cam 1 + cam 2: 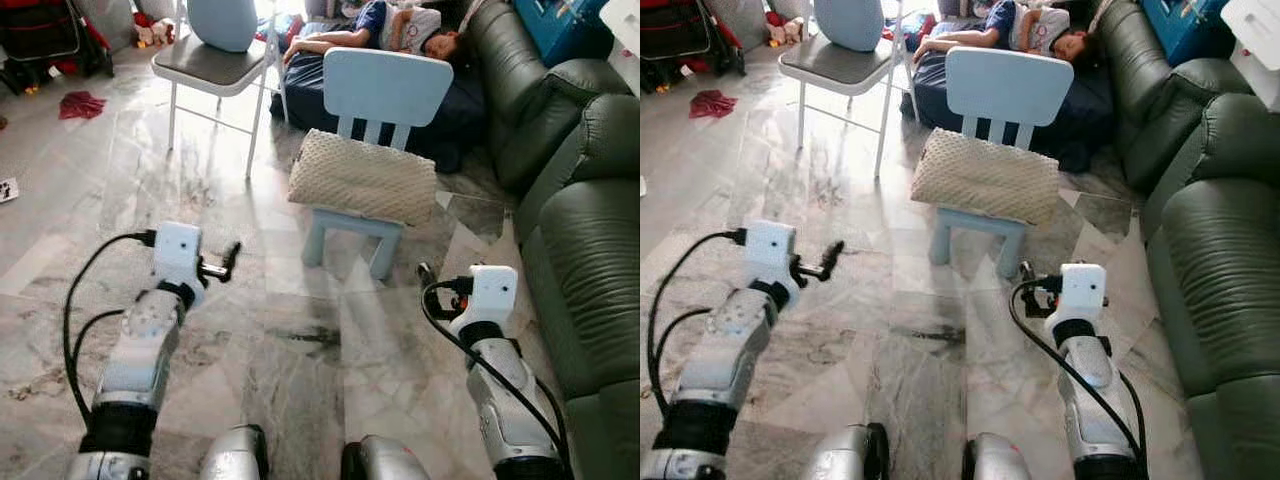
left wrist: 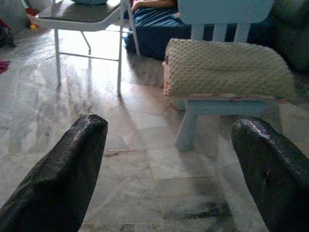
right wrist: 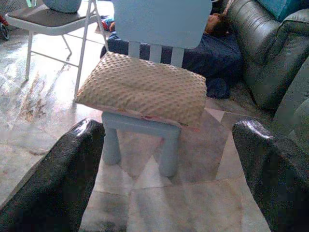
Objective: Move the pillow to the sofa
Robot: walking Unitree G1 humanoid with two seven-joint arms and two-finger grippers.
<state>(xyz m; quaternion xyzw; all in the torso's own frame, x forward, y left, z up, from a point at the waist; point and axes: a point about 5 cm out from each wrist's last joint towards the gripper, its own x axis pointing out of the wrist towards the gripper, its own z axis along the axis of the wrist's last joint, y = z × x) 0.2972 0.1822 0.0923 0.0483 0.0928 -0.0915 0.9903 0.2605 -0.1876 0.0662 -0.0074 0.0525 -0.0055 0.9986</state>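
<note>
Nothing is done yet: the pillow [image 1: 362, 177] lies flat on the seat of the small blue chair [image 1: 385, 88], untouched, and the green sofa [image 1: 585, 230] stands just beside that chair, on my right. I must reach it, lift it and carry it across. My left gripper [image 1: 228, 260] and right gripper [image 1: 1025, 272] both hang short of the chair, above bare floor, fingers spread wide and empty, the pillow ahead between them.
</note>
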